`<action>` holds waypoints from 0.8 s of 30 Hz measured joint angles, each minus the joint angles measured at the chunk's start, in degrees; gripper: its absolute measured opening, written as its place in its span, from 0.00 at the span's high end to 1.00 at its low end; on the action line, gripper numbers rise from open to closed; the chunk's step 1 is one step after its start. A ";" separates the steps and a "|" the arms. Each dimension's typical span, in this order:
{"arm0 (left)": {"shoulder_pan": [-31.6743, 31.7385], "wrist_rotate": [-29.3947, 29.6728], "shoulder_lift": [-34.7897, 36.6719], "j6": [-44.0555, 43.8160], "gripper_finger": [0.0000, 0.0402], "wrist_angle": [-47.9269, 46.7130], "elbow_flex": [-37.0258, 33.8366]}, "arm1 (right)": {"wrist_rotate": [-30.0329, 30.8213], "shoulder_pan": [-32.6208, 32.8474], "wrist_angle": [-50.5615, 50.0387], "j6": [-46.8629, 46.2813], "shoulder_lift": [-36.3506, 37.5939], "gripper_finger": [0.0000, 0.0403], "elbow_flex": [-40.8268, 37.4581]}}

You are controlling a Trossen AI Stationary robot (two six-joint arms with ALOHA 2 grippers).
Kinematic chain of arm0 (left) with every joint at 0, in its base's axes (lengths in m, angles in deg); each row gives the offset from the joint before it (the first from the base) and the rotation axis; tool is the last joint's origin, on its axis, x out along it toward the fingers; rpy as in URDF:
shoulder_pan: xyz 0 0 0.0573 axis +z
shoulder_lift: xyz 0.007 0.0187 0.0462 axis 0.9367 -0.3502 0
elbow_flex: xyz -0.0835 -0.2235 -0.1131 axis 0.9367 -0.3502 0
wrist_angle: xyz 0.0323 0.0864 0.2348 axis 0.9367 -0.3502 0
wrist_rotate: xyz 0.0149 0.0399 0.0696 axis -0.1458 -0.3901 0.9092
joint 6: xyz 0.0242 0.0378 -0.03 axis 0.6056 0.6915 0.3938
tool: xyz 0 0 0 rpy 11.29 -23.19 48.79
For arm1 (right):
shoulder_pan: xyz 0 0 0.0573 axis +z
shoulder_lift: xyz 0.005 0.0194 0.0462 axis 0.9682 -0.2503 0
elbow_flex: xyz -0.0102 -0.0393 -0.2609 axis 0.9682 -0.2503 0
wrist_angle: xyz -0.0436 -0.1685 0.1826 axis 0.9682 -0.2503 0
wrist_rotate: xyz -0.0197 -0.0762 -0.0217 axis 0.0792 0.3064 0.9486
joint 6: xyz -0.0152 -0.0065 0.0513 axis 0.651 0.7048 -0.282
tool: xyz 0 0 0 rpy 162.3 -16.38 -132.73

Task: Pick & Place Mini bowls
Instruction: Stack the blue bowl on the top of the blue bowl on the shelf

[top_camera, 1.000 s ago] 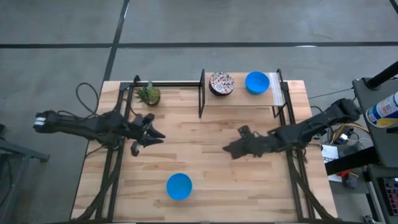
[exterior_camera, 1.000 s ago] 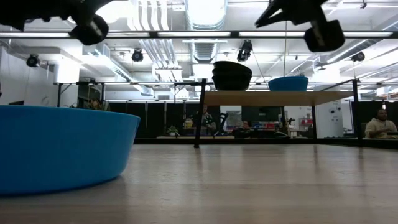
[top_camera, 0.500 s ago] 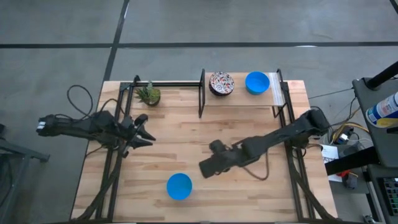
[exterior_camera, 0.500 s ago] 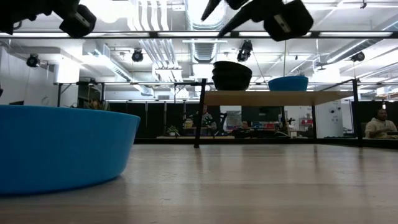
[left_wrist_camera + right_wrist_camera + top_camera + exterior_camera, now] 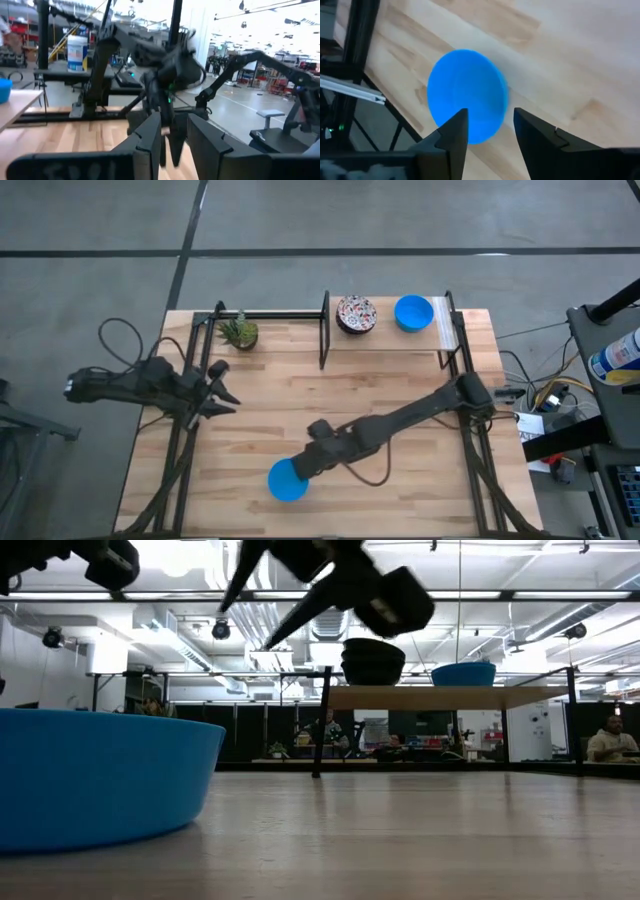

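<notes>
One blue mini bowl (image 5: pixel 288 480) (image 5: pixel 465 90) rests on its base on the wooden table near the front edge; it fills the left of the low view (image 5: pixel 100 780). My right gripper (image 5: pixel 303 467) (image 5: pixel 490 125) hovers open above the bowl's right rim, fingers slanting down toward it (image 5: pixel 245 627), touching nothing. On the far shelf (image 5: pixel 385 340) stand a red-and-dark floral mini bowl (image 5: pixel 356 314) and another blue mini bowl (image 5: pixel 413 312). My left gripper (image 5: pixel 224 390) (image 5: pixel 175 135) waits open in the air over the table's left side.
A small potted green plant (image 5: pixel 239 332) stands at the far left by the shelf's black frame (image 5: pixel 324 330). Black rails (image 5: pixel 185 450) run along both table sides. Bare wood lies between the shelf and the near bowl. People sit in the room beyond (image 5: pixel 610 740).
My right gripper has swung from the table's right middle toward the near left, ending over the blue bowl, and its fingers have opened on the way. My left gripper has drawn back a little toward the table's left edge. The bowls have not moved.
</notes>
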 joint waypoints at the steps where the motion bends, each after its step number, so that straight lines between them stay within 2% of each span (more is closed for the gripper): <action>1: 0.00 -0.23 0.42 0.28 0.78 0.04 0.00 | -0.64 -0.01 -0.31 0.18 -1.13 0.63 1.11; 5: 0.00 -0.43 2.15 1.25 0.78 -0.06 0.00 | -2.04 -0.02 -1.88 2.30 -5.66 0.65 5.28; 13: 0.00 -0.45 6.59 0.19 0.78 -0.40 -3.09 | -2.74 -0.09 -14.82 4.56 -12.19 0.66 14.41; 24: 0.00 -0.41 11.90 0.74 0.78 -0.48 -7.07 | -4.15 -0.35 -14.91 7.11 -15.80 0.65 19.60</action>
